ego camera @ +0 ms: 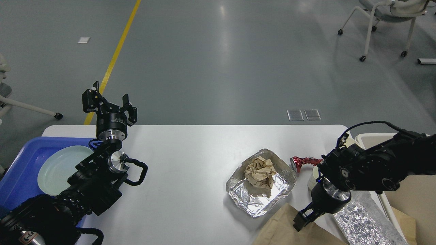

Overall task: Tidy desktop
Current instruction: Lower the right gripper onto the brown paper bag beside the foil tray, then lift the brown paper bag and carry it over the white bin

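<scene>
Black right gripper [304, 219] angled down over desktop [190, 163].

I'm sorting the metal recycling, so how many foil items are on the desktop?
2: a foil tray holding crumpled paper at centre-right, and a crinkled foil piece at the near right corner, partly hidden by the right arm.

Bright, even overhead light; floor glare [223, 20]; sharp focus, soft shadows.

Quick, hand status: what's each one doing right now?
Left hand: open, empty, raised above the desktop's far left edge.
Right hand: cannot tell open or closed; low over the brown paper bag.
</scene>
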`<state>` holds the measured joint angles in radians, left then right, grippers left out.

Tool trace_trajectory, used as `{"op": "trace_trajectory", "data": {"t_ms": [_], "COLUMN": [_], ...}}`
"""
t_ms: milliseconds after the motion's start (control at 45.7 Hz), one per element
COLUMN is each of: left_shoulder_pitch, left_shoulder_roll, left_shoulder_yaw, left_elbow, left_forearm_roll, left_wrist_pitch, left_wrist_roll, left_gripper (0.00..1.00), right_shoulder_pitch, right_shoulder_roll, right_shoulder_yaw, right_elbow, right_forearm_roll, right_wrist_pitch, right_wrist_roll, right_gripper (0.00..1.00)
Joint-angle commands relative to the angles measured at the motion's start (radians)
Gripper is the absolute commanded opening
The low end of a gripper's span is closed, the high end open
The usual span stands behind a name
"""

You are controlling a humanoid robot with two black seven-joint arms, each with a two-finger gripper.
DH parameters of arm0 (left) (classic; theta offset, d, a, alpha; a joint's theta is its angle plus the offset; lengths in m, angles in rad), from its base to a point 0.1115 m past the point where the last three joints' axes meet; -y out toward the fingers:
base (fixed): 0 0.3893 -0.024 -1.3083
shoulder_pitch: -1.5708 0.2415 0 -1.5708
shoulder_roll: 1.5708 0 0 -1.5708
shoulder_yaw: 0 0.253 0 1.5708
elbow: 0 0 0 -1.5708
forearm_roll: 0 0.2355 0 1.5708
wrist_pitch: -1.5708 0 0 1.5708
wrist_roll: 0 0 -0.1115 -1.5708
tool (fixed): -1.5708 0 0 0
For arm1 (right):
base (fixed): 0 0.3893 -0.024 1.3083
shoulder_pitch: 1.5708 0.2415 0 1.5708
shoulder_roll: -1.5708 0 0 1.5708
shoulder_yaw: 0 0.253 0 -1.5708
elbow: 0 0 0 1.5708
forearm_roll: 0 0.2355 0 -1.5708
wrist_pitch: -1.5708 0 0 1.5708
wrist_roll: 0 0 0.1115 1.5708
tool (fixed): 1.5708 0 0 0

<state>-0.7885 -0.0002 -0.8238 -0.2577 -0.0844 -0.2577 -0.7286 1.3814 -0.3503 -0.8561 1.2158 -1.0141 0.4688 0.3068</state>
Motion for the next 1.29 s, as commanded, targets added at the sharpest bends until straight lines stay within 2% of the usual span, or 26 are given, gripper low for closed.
{"op": "trace_trajectory", "data": {"t_ms": [0,175,372,547,656,788,1007,1160,1269], "left_shoulder_pitch": [0.0,0.0,0.0,0.0,0.0,0.0,0.0,0.0,0.0], "left_shoulder_roll": [0.0,0.0,0.0,0.0,0.0,0.0,0.0,0.0,0.0], "left_shoulder_yaw": [0.0,0.0,0.0,0.0,0.0,0.0,0.0,0.0,0.0], "left_elbow": [0.0,0.0,0.0,0.0,0.0,0.0,0.0,0.0,0.0], "left_forearm_roll": [0.0,0.0,0.0,0.0,0.0,0.0,0.0,0.0,0.0], "left_wrist_pitch": [0.0,0.0,-0.002,-0.002,-0.002,-0.002,-0.002,-0.002,-0.002], "left_wrist_roll": [0.0,0.0,0.0,0.0,0.0,0.0,0.0,0.0,0.0], "left_gripper": [1.0,1.0,1.0,1.0,1.0,1.0,1.0,1.0,1.0], "right_shoulder_pitch": [0.007,0.047,0.156,0.37,0.534,0.778,1.177,1.326,1.357], "right_shoulder_roll": [-0.021,-0.058,-0.173,-0.306,-0.331,-0.326,-0.277,-0.246,-0.219], "right_shoulder_yaw": [0.002,0.0,-0.009,-0.003,0.005,0.005,0.028,0.066,0.063], "right_elbow": [0.004,0.024,0.139,0.267,0.274,0.239,0.173,0.128,0.093], "right_forearm_roll": [0.002,0.006,0.006,0.009,0.043,0.202,0.437,0.554,0.568], "right_wrist_pitch": [-0.001,0.01,0.086,0.232,0.344,0.491,0.491,0.491,0.491], "right_wrist_roll": [0.0,0.015,0.127,0.169,0.172,0.172,0.17,0.164,0.155], "right_gripper": [0.0,0.0,0.0,0.0,0.0,0.0,0.0,0.0,0.0]}}
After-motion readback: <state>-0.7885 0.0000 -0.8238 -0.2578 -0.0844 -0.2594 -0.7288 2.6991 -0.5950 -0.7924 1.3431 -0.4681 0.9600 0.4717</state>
